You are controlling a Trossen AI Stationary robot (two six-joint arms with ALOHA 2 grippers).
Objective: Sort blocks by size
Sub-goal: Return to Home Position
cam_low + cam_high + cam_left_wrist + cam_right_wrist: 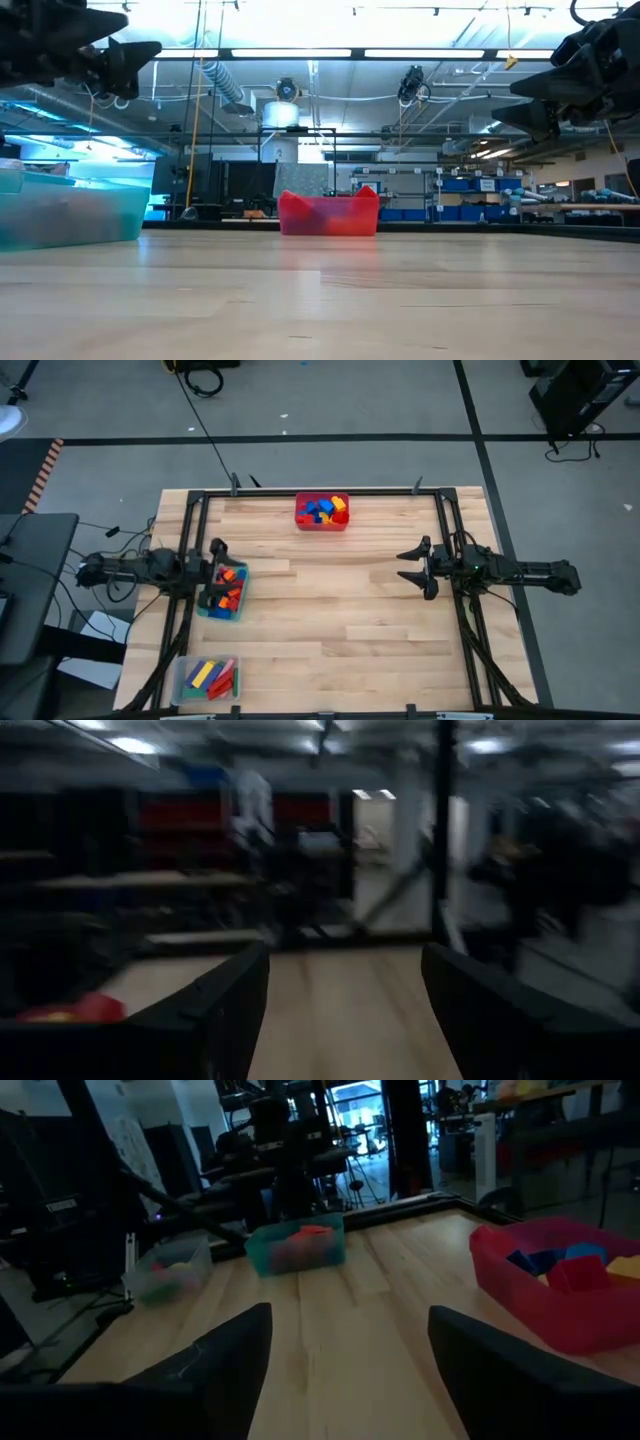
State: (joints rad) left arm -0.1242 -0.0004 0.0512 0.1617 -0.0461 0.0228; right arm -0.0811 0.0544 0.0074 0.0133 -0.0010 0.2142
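Blocks (322, 510) occupy three bins on the table (340, 620): mixed colours in the red bin (322, 526), orange and red in the teal bin (222, 616), long bars (205, 675) in the clear bin (184, 678). Left gripper (216, 574), above the teal bin, and right gripper (413, 566) hold jaws wide, empty.

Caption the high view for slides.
Plastic toy bricks in red bin, teal bin, clear bin; left gripper, right gripper open.

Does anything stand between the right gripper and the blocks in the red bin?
Nothing visible. Only bare table lies between the open right gripper and the blocks in the red bin. The left gripper hangs over the teal bin, off that line.
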